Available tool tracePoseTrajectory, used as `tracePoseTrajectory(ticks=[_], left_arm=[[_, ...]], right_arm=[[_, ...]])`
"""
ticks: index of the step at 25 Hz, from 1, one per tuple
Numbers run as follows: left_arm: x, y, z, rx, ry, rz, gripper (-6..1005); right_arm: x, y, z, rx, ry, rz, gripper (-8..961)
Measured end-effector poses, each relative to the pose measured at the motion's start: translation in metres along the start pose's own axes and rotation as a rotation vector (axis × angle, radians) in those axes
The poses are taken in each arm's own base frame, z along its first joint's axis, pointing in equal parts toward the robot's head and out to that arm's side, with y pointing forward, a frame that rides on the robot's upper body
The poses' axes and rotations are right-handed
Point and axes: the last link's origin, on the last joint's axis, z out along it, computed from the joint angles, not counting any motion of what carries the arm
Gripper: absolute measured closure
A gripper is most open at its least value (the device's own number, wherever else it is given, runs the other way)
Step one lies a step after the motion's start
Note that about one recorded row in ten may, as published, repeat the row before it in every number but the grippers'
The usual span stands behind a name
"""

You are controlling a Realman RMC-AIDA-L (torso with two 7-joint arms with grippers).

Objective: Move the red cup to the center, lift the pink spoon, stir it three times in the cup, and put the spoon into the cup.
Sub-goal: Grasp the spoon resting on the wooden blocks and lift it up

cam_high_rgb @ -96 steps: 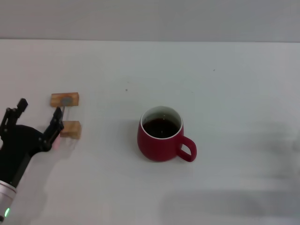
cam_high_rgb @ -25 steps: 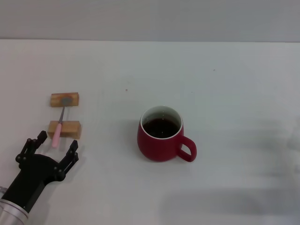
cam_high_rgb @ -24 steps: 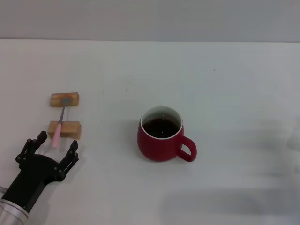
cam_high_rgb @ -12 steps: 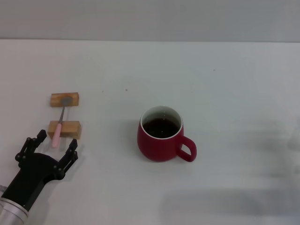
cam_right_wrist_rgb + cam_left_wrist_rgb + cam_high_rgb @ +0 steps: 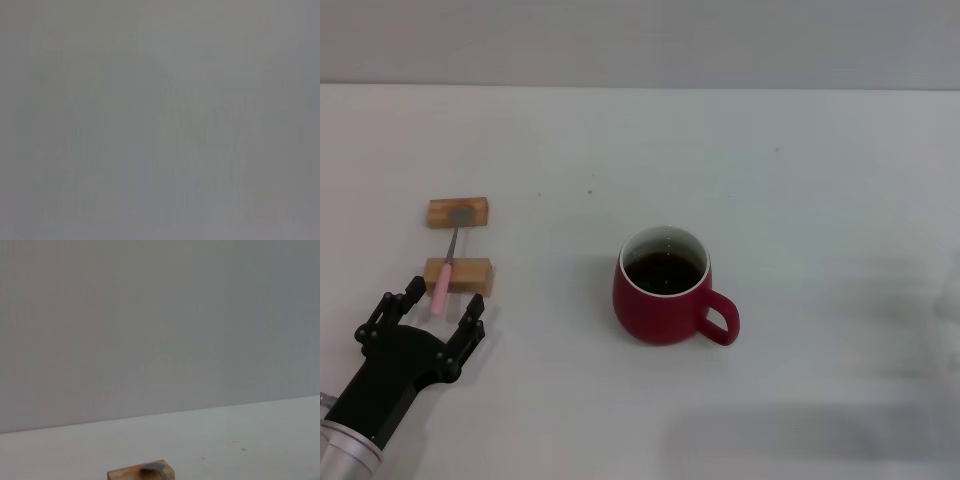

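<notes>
The left hand (image 5: 423, 312) was low at the near left of the tabletop (image 5: 800, 180), its fingers spread apart and gripping nothing, on either side of the handle end of the pink spoon (image 5: 444, 280). The right hand did not appear in any view.

The pink spoon lay bridged across two wooden blocks: its grey bowl rested on the far block (image 5: 459, 212) and its pink handle crossed the near block (image 5: 459, 275), the tip overhanging toward the left hand. The left wrist view showed only the far block (image 5: 140, 473) with the spoon's bowl on it. The red cup (image 5: 664, 287) stood well apart to the right, near the middle of the tabletop, upright, handle toward the near right, with dark liquid inside.

Judgement: the cup appeared already placed, so the step in hand was the pick-up of the spoon. To do it well, the fingers should straddle the pink handle at the overhanging end or in the gap between the blocks, close squarely across it, and clear the near block so it is not shoved. The lift should be straight up, since the thin handle could pivot on the blocks.

Count: one cup, one spoon, two blocks, one hand in view.
</notes>
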Motion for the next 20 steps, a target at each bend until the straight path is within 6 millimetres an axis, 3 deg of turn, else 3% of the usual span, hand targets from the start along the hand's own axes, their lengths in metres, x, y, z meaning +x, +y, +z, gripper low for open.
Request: tracePoseTrajectory(ticks=[2,20], left_arm=[[-0.0001,0.0,0.0,0.0,0.0,0.0,276],[-0.0023,0.0003,-0.0009,0.011,-0.015,-0.011,292]], right_arm=[[-0.0001,-0.0004,-0.0005,0.001,-0.002,-0.001,953],[0.0004,0.001,-0.0016,-0.01,0.001,-0.003,954]])
